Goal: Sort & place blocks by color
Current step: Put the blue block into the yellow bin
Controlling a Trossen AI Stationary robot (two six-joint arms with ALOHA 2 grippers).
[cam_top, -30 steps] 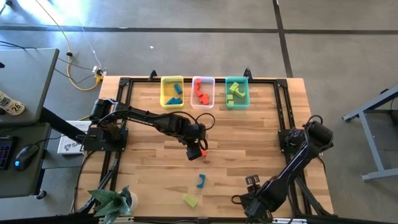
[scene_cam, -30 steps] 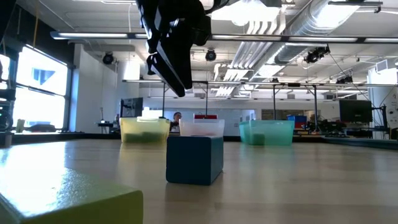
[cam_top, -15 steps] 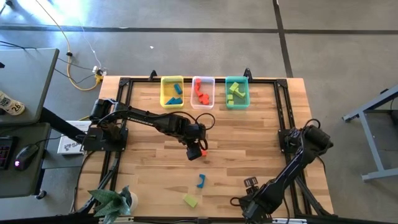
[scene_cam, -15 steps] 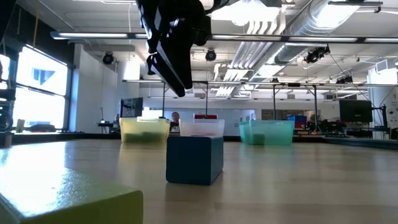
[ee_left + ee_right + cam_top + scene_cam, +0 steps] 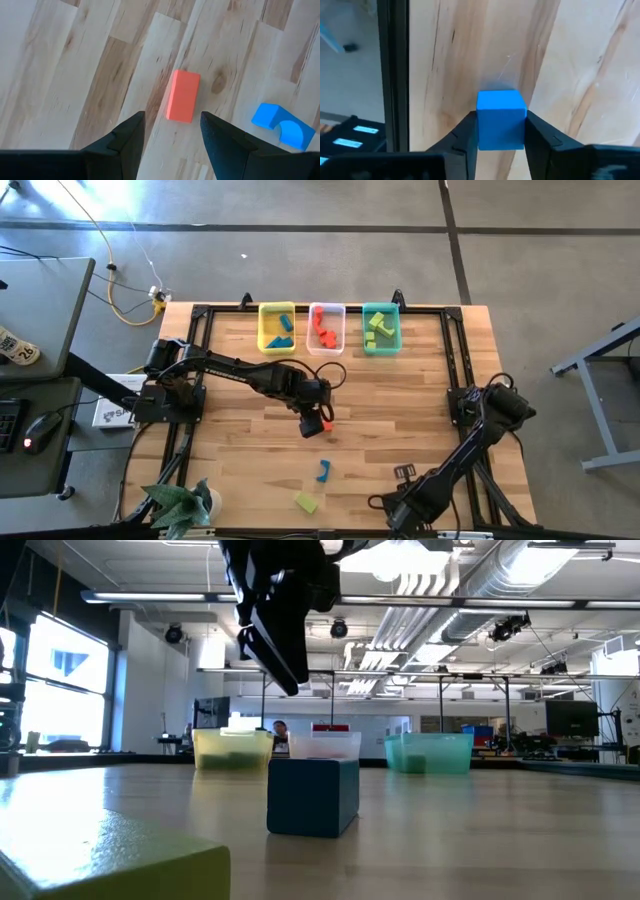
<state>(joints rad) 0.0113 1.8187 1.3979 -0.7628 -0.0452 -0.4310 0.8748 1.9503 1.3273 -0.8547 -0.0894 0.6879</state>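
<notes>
Pressed against both sides of a blue cube [image 5: 501, 119], fingers [image 5: 461, 137] of the right gripper [image 5: 404, 473], at the table [image 5: 400, 395]'s front edge. Partly open above a red-orange bar [image 5: 182, 95] lying flat mid-table, the left gripper [image 5: 314, 421]. Nearer the front from that bar, a blue arch [image 5: 323, 471] and a yellow-green block [image 5: 306, 502]. Behind, three bins [image 5: 326, 328] with sorted blocks.
</notes>
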